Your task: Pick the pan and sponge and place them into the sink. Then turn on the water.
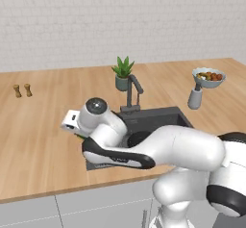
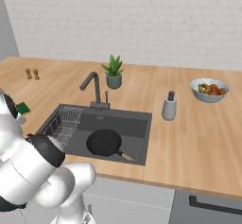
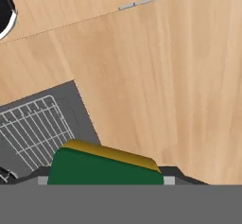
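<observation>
The black pan lies flat in the dark grey sink, handle toward the front right; a sliver of the pan shows behind my arm. My gripper is shut on the sponge, green face up with a yellow edge behind it. In the right base view the sponge hangs just left of the sink, above the counter. Below it in the hand view are the sink's corner and the wire rack. The dark faucet stands behind the basin, and no water runs.
A potted plant stands behind the faucet. On the right counter are a grey soap dispenser and a bowl of food. Two small shakers stand at the far left. The wire rack fills the sink's left side.
</observation>
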{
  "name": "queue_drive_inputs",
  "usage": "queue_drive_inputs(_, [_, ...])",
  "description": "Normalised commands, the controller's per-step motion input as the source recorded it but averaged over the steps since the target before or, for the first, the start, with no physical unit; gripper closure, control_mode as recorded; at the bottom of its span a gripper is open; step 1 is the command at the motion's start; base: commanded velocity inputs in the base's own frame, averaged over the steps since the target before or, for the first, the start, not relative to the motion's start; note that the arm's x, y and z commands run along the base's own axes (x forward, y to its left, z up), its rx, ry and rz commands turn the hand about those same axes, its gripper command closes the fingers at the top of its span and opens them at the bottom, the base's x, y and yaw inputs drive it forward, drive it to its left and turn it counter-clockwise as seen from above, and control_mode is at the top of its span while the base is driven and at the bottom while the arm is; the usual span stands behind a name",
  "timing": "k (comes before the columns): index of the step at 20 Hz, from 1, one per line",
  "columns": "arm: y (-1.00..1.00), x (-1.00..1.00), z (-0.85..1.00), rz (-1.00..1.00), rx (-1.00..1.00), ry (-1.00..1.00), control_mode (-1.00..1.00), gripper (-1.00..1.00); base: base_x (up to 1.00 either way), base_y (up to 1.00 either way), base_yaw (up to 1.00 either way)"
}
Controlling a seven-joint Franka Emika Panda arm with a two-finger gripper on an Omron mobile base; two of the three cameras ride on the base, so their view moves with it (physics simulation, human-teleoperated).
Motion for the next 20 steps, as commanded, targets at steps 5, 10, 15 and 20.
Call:
queue_drive_inputs(5, [-1.00, -0.24, 0.32, -0.28, 0.09, 0.08, -1.00, 1.00, 0.00, 0.00, 0.00])
queue_drive_inputs(10, [-0.96, -0.41, 0.35, -0.13, 0.00, 0.26, -1.00, 1.00, 0.00, 0.00, 0.00])
queue_drive_inputs(15, [-0.98, -0.13, 0.12, -0.12, 0.00, 0.24, -1.00, 1.00, 0.00, 0.00, 0.00])
queue_drive_inputs(20, [-1.00, -0.01, 0.00, 0.00, 0.05, 0.06, -1.00, 1.00, 0.00, 0.00, 0.00])
